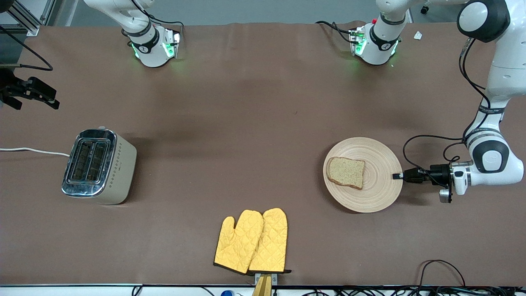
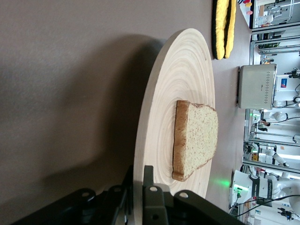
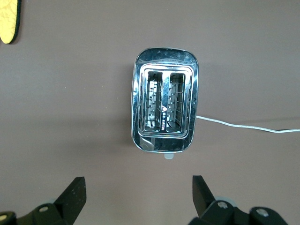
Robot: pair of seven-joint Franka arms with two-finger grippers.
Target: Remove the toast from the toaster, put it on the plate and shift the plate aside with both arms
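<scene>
Toast already lies flat on the plate, loose and off-centre toward the toaster's end, so any jerk as you drag could slide it off the rim. Your left gripper is pinched shut on the plate's edge at the left arm's end of the table; that one-sided hold could let the plate pivot or tip if you lift instead of sliding it. Your right gripper hangs with jaws spread wide, holding nothing, over the table near the toaster, whose two slots stand empty. The task calls for both arms, and bringing that one across risks snagging the white cord. The yellow oven mitts lie nearer the front camera than the plate, so steer away from them. The table wears a plain brown, matte cover; the left wrist view shows shelving and lab clutter past its edge
</scene>
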